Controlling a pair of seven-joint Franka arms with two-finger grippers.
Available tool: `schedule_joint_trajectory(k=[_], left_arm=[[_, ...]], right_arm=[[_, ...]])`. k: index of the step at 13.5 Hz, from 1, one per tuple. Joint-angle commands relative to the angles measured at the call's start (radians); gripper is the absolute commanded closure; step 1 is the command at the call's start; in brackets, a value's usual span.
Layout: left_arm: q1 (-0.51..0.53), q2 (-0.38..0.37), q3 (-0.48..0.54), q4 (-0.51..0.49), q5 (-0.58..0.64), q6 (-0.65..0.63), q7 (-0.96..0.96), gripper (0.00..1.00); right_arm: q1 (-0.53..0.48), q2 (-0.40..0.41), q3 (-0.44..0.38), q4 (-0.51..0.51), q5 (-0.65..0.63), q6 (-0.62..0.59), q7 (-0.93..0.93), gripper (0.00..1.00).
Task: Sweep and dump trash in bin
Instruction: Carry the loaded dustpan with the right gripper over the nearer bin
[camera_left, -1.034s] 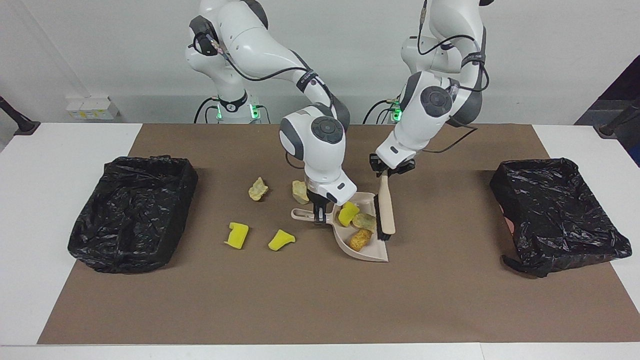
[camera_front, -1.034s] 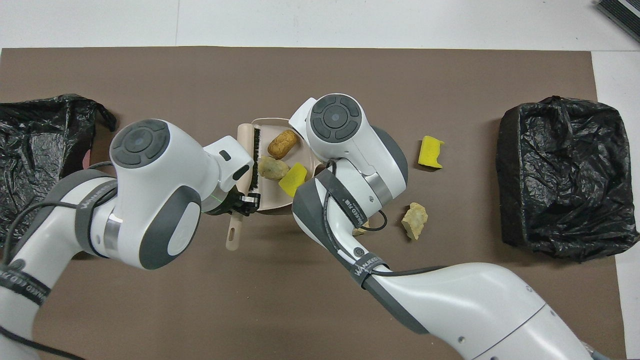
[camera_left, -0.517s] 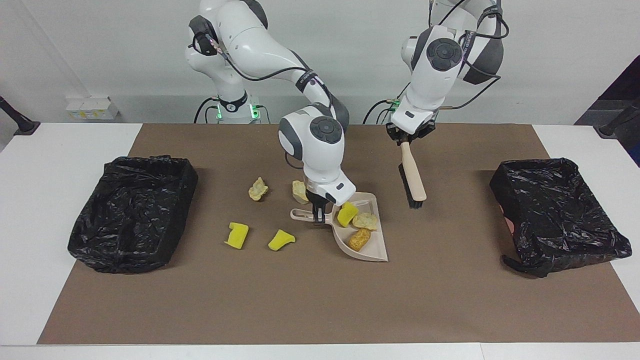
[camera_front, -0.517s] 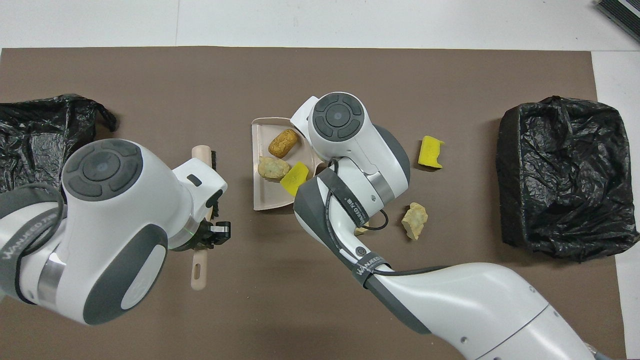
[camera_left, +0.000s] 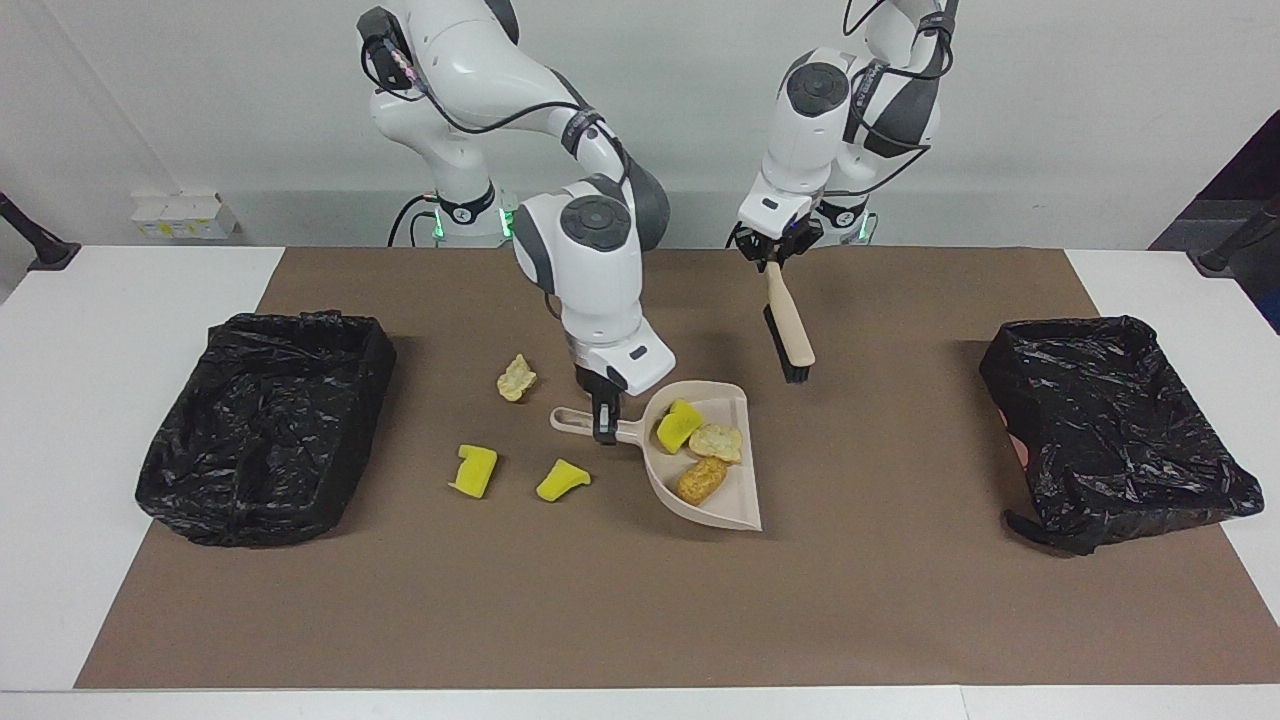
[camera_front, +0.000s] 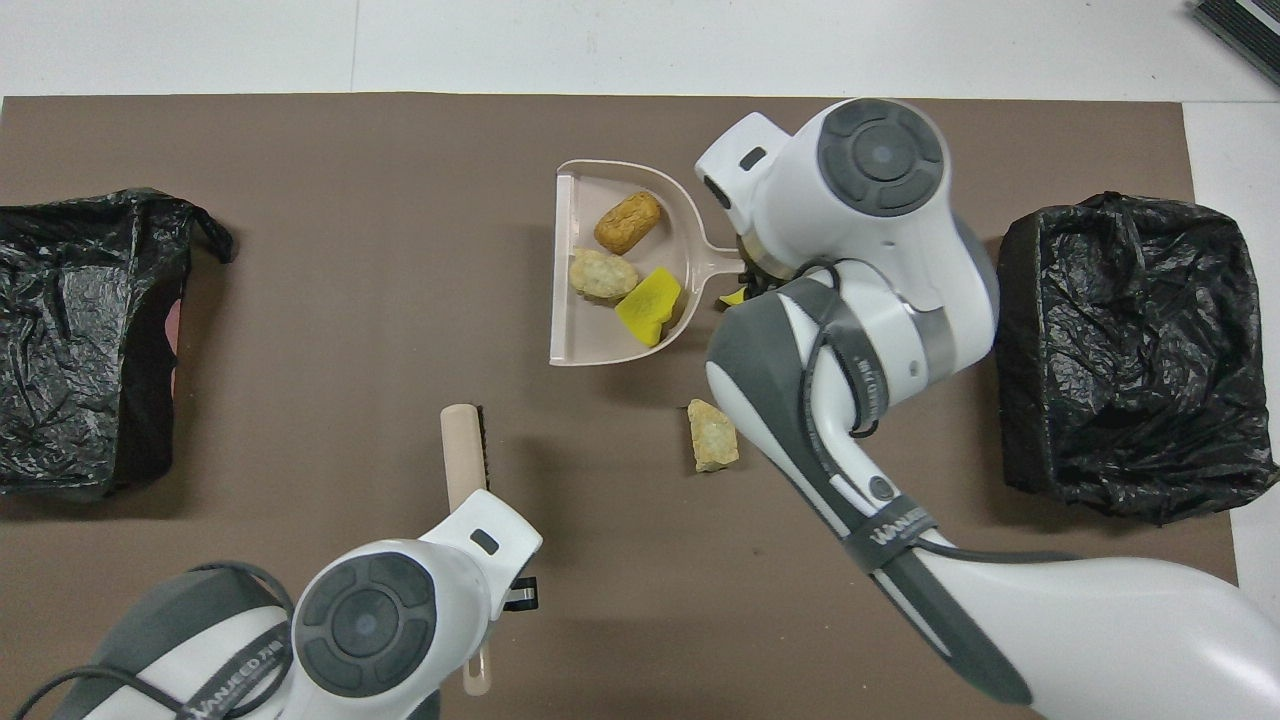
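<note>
The scene is bright and evenly lit, with soft light that comes from above. Shadows are weak and short: a faint one lies on the mat (camera_left: 900, 600) just beside the dustpan (camera_left: 735, 505), and a darker one under the arms. The black bin liners (camera_left: 265, 440) show many small glossy highlights on their wrinkles. The white arm shells give a mild shine, without strong glare. Both views are sharp, with no motion blur. In the overhead view the mat edge (camera_front: 600, 96) looks straight.
</note>
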Motion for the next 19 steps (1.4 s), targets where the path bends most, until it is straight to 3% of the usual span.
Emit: schedule_joint_trajectory(k=[1,4,11,12,13,14,15,19], left_arm=[[-0.087,0.030,0.017,-0.111,0.019,0.182,-0.049,1.00],[-0.098,0.091,0.017,-0.128,0.019,0.220,-0.057,1.00],[-0.106,0.108,0.016,-0.164,0.008,0.268,-0.050,1.00],[-0.105,0.111,0.018,-0.162,0.008,0.271,-0.046,0.93],[-0.103,0.114,0.018,-0.156,0.008,0.267,-0.043,0.67],[-0.098,0.125,0.020,-0.147,0.008,0.264,-0.040,0.07],[-0.094,0.136,0.021,-0.123,0.010,0.247,-0.040,0.00],[0.012,0.128,0.027,-0.021,0.013,0.163,-0.007,0.00]], right_arm=[[-0.102,-0.083,0.011,-0.059,0.075,-0.037,-0.144,1.00],[-0.213,-0.143,0.011,-0.059,0.078,-0.089,-0.227,1.00],[-0.519,-0.200,0.011,-0.059,0.101,-0.198,-0.494,1.00],[-0.572,-0.209,0.011,-0.065,0.100,-0.212,-0.517,1.00],[-0.616,-0.216,0.010,-0.079,0.098,-0.212,-0.545,1.00],[-0.647,-0.223,0.008,-0.085,0.083,-0.208,-0.580,1.00],[-0.675,-0.230,0.004,-0.100,0.069,-0.193,-0.618,1.00],[-0.732,-0.265,0.002,-0.183,-0.099,-0.067,-0.648,1.00]])
